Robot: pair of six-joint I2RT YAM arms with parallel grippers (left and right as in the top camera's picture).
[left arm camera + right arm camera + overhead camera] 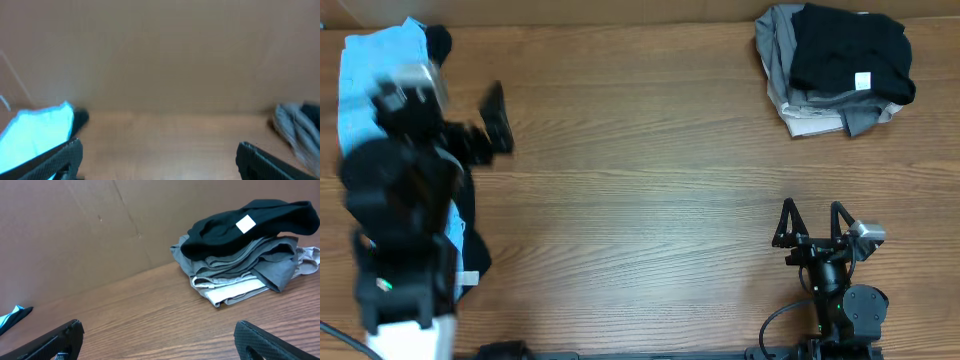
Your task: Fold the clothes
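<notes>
Left gripper, spread and empty, hovers by the blue garment upper left, apparently unfolded. Right gripper idles released; folded stack sits upper right.

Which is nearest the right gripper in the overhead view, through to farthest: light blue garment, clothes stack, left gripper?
1. clothes stack, at the back on the right side, beyond the right gripper.
2. left gripper, far left.
3. light blue garment, along the left edge.
</notes>
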